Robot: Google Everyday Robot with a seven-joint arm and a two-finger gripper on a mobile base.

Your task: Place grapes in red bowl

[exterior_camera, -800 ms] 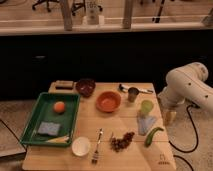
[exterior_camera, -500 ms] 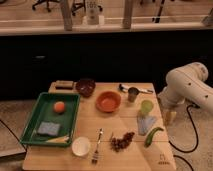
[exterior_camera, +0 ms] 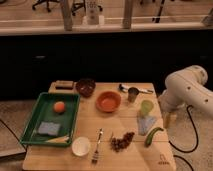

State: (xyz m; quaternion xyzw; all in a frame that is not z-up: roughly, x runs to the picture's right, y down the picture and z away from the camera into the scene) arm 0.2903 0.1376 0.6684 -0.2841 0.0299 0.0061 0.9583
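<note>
Grapes (exterior_camera: 122, 142) on desk (exterior_camera: 90, 122), outside red bowl (exterior_camera: 108, 101).
Fork (exterior_camera: 96, 148) lies just left of grapes near front edge; red bowl sits behind them, apart. Pincer (exterior_camera: 169, 119) hangs beside desk's right edge; released or clenched, cannot tell.

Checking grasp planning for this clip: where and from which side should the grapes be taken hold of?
Probably from straight above, closing across the narrow middle of the grapes. The bunch lies flat and long on the table, with the fork and green vegetable apart on either side, leaving room. The tool hangs by the table's right edge, away from them.
</note>
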